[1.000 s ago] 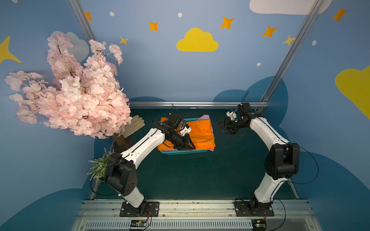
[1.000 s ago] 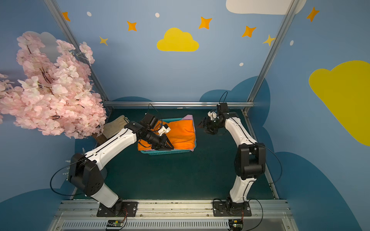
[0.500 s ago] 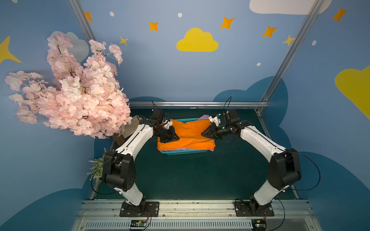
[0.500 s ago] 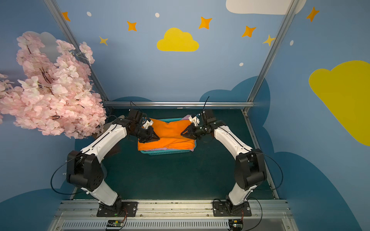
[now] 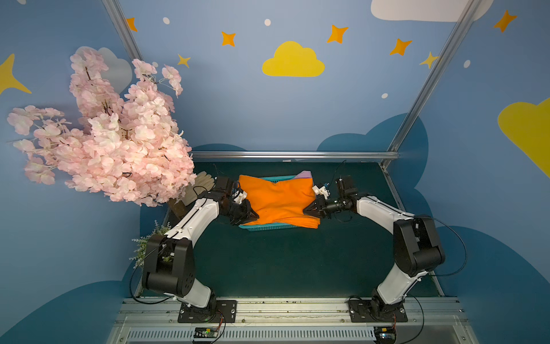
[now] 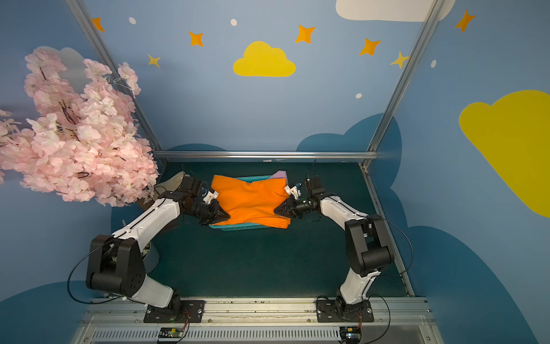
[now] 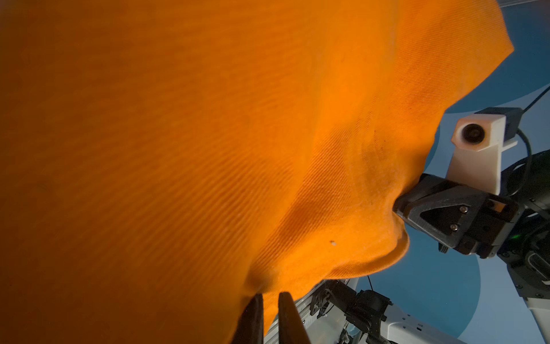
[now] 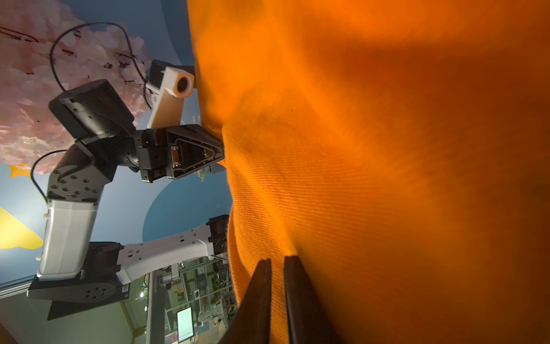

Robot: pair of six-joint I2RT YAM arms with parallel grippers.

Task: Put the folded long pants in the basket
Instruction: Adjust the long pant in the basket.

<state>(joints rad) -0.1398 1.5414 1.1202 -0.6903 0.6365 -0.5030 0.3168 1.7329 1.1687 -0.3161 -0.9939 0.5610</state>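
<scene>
Orange pants [image 5: 279,199] nipped by left gripper [image 5: 252,214], right gripper [image 5: 307,210]; basket [image 5: 268,228] mostly hidden beneath

**A:** Where can a hand pass?

**B:** Over the near half of the surface [image 5: 282,262]. In front of the basket [image 5: 268,227] it lies bare between the two arms.

**A:** And down into the basket?

**B:** Blocked. The orange pants [image 5: 279,199] hang spread above it, clamped at one side by the left pincer [image 5: 255,214] and at the other by the right pincer [image 5: 304,210]. Only the basket's front wall and a strip of its far rim show.

**A:** The left side?

**B:** Crowded. The blossom tree [image 5: 113,149] overhangs the far corner, the glove [image 5: 202,181] lies beneath it, and a small green plant [image 5: 151,238] stands beside the left arm.

**A:** The right?

**B:** A strip of surface runs beyond the right arm.
</scene>
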